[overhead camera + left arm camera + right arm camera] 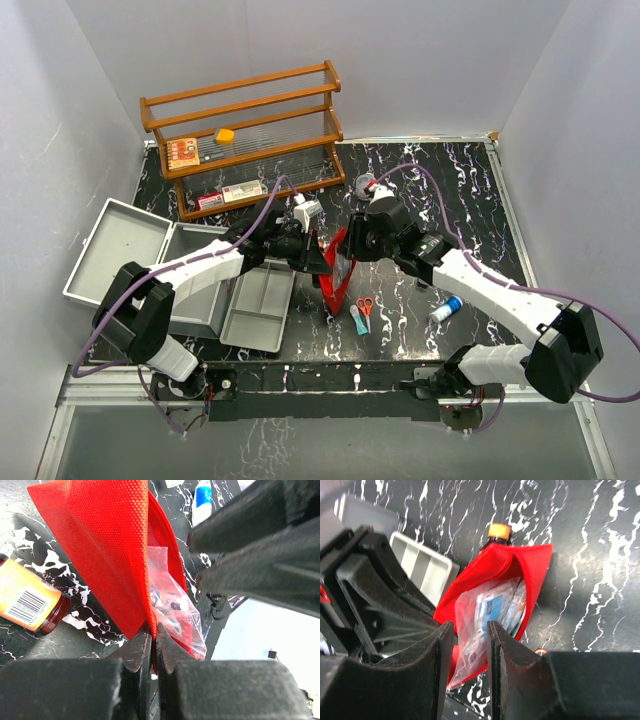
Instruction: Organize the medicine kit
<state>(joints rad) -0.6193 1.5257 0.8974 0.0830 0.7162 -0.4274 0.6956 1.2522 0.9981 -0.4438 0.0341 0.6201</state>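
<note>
Left fingers (134, 655) clamped on red pouch (110, 545) edge above black marbled table (590, 555); right fingers (427, 652), narrowly parted, straddle clear plastic bag (487, 612) in pouch mouth.

The medicine kit (118, 250) sits at the left of the top view. Its tray (258, 310) lies out on the table (460, 200), just to the right of it. The rack (245, 130) stands behind them, in the upper centre-left. At the centre the pouch (338, 270) stands on edge between the left gripper (316, 262) and the right gripper (352, 243), with a plastic bag (482, 620) inside it. Just right of the pouch, scissors (366, 306) and a tube (356, 320) lie side by side, and a small bottle (446, 308) lies further right. A jar (366, 184) sits behind the pouch.
</note>
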